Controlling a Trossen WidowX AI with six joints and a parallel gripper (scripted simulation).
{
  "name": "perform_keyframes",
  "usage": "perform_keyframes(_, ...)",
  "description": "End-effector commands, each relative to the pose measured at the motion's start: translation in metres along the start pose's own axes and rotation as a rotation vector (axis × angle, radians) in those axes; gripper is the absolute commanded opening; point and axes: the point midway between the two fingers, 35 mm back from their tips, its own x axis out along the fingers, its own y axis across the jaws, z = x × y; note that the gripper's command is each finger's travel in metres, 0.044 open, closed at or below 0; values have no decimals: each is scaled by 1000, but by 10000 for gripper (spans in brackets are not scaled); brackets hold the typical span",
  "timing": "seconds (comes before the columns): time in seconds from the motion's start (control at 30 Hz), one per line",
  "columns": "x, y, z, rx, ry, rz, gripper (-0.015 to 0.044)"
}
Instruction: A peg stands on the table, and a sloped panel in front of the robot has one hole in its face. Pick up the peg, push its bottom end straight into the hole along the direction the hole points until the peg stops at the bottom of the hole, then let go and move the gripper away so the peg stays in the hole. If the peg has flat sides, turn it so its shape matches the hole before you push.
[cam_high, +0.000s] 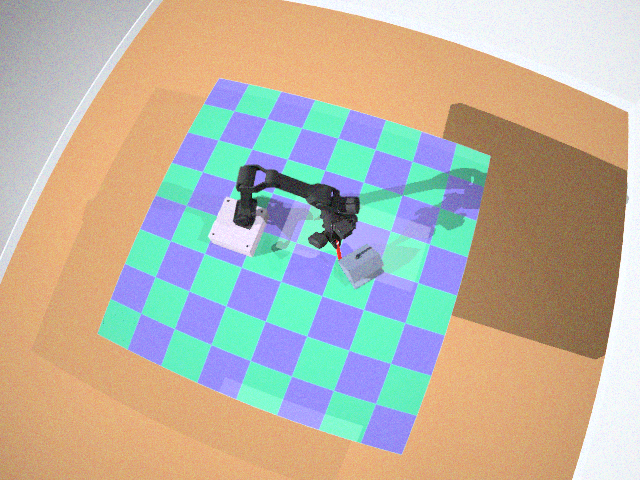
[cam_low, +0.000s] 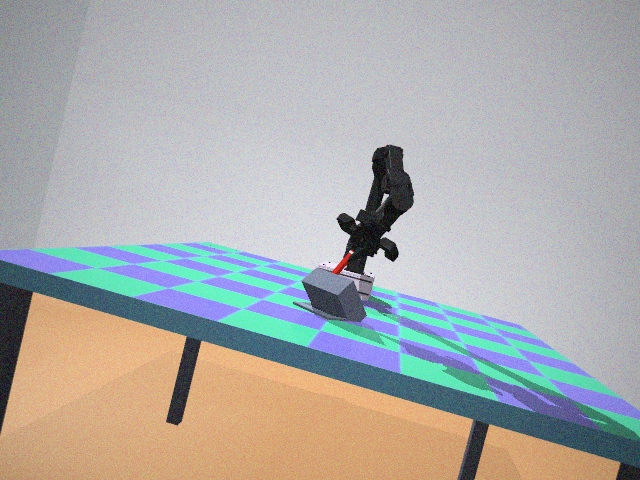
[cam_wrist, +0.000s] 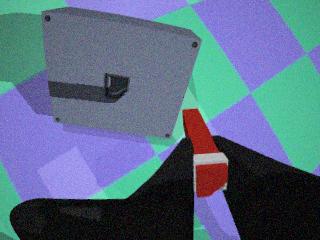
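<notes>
The red peg (cam_high: 339, 251) (cam_low: 342, 262) (cam_wrist: 201, 134) has flat sides and a white band near its top end. My gripper (cam_high: 336, 242) (cam_low: 353, 252) (cam_wrist: 210, 167) is shut on the peg near that band, and the peg's bottom end sticks out, tilted. The grey sloped panel (cam_high: 360, 267) (cam_low: 330, 281) (cam_wrist: 80, 50) stands on the table. Its angular hole (cam_wrist: 117, 86) shows in the wrist view, up and to the left of the peg's bottom end. The peg's free end is beside the hole, off the panel's edge in the wrist view, and outside the hole.
The white base (cam_high: 235, 235) (cam_low: 366, 285) of the arm stands behind the panel as seen from the exterior view. Small dark screws sit at the panel's corners. A dark shadow band lies across the panel face beside the hole. The table top (cam_high: 294, 304) is chequered green and purple.
</notes>
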Motion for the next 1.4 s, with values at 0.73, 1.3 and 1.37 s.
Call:
perform_keyframes(0.73, -18, 27, -8, 134, -125, 15, 0)
perform_keyframes(1.3, -31, 44, -14, 230, -205, 48, 0)
perform_keyframes(1.37, -32, 45, -15, 236, -210, 51, 0)
